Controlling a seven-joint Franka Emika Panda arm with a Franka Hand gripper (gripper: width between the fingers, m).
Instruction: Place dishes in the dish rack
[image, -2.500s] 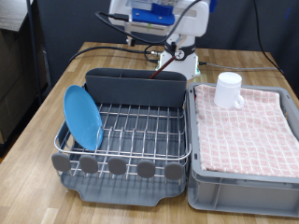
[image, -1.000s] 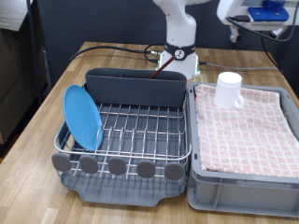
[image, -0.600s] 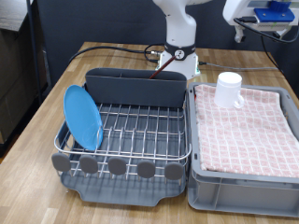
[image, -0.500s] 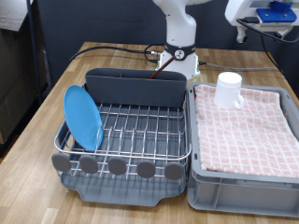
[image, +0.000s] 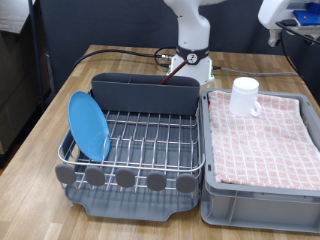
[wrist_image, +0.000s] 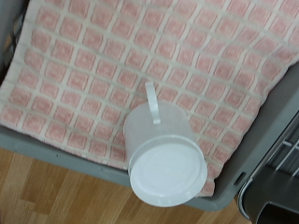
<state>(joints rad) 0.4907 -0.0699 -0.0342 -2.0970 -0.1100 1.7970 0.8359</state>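
A round light-blue plate (image: 88, 125) stands on edge in the silver wire dish rack (image: 150, 140), at the exterior view's left side of it. A white mug (image: 245, 96) with a handle sits on the pink checkered cloth (image: 265, 140) in the grey crate, at its far corner nearest the rack. My gripper (image: 300, 14) is high up at the exterior view's top right edge, mostly cut off, well above the crate. In the wrist view the mug (wrist_image: 166, 163) lies straight below the camera, with no fingers showing.
The grey crate (image: 260, 205) stands against the rack's right side in the exterior view. The rack's tall grey compartment (image: 145, 92) runs along its back. The robot base (image: 192, 55) and cables lie behind it on the wooden table (image: 40, 120). A rack corner (wrist_image: 271, 177) shows in the wrist view.
The arm has swung from above the back of the rack to the exterior view's right, then farther right until it is nearly out of the picture. Plate and mug have not moved.
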